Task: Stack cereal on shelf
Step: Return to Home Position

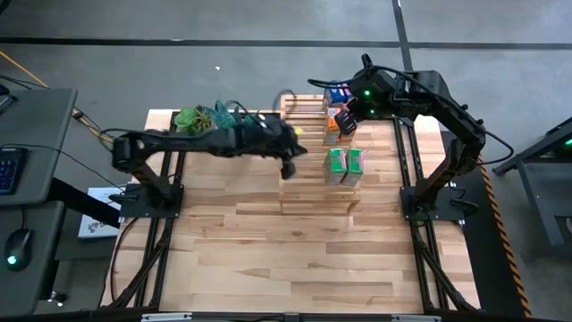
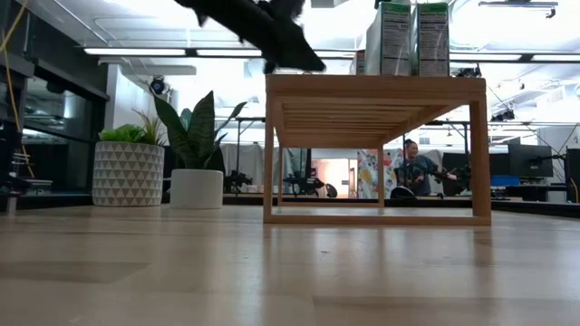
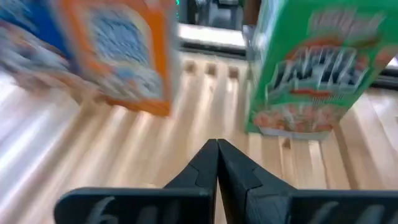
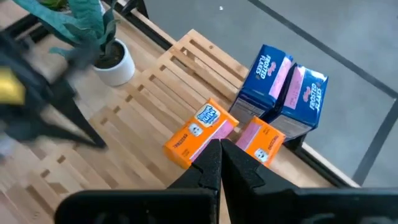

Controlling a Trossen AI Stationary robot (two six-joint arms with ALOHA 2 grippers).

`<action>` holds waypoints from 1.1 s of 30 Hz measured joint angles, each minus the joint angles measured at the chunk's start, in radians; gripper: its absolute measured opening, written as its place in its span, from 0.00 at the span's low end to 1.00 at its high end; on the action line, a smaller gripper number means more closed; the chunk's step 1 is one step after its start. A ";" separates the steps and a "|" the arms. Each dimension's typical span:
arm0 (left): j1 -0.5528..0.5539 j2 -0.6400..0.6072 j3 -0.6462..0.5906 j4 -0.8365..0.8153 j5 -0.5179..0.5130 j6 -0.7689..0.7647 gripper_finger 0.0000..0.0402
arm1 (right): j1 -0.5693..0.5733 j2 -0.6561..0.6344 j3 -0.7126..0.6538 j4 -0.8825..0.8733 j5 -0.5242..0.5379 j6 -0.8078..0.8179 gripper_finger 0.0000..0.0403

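Right wrist view shows blue cereal boxes (image 4: 283, 93) and orange cereal boxes (image 4: 205, 134) paired on the shelf (image 4: 155, 87); high view adds the green cereal boxes (image 1: 343, 166). Left hand (image 1: 288, 167) and right hand (image 1: 346, 126) hover above, pinched together, empty.

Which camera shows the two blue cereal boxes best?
The right wrist view: both blue boxes stand side by side on the shelf, in full. The high view shows just their tops; the left wrist view, only a blurred corner; the low view, nothing.

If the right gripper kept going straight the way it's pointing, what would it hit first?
Probably the orange cereal boxes on the shelf, near the gap between the two, though depth is unclear.
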 joint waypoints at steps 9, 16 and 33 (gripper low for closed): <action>0.154 -0.382 -0.191 0.128 0.173 -0.068 0.00 | -0.004 -0.006 0.000 -0.005 -0.058 -0.061 0.00; 0.125 -0.734 -0.548 0.367 0.138 -0.250 0.00 | -0.004 -0.007 0.000 -0.004 -0.123 -0.097 0.00; -0.246 -1.288 -1.172 0.596 -0.295 -0.349 0.00 | -0.003 -0.087 0.000 0.143 -0.270 -0.090 0.00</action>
